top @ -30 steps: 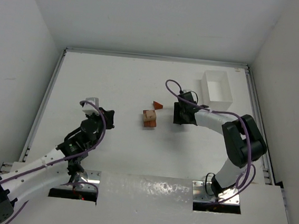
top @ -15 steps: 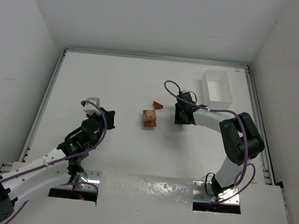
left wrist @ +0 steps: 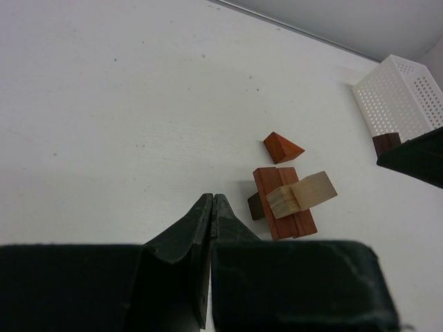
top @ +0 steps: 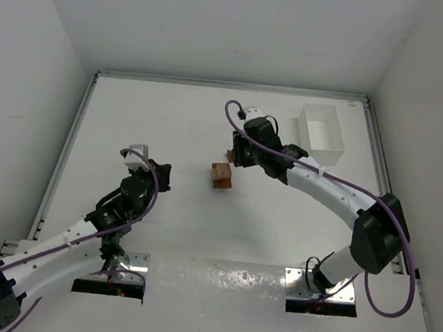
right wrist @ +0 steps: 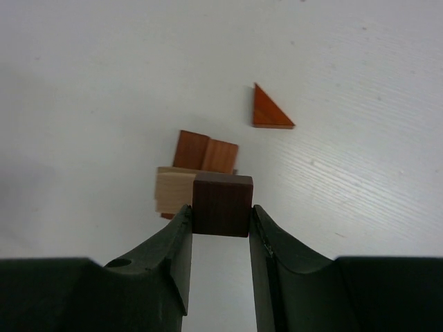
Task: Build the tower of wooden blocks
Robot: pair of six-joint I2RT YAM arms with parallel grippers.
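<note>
The wood block tower point(top: 221, 175) stands mid-table: a reddish-brown bar point(left wrist: 282, 203) with a pale tan block point(left wrist: 302, 195) lying across it and a dark brown piece point(left wrist: 256, 205) at its base. A reddish-brown wedge point(right wrist: 268, 109) lies loose on the table beside it. My right gripper point(right wrist: 220, 207) is shut on a dark brown cube point(right wrist: 221, 205) and hovers above the table close to the tower, over the pale tan block point(right wrist: 173, 191). My left gripper point(left wrist: 212, 200) is shut and holds nothing, to the left of the tower.
A white rectangular box point(top: 321, 132) stands at the back right, with a perforated white wall point(left wrist: 403, 98) in the left wrist view. Raised rails edge the table on the left point(top: 67, 151) and right point(top: 379, 173).
My right arm has swung left from beside the box to the tower, with the dark brown cube lifted in its jaws. The left arm has not moved.
</note>
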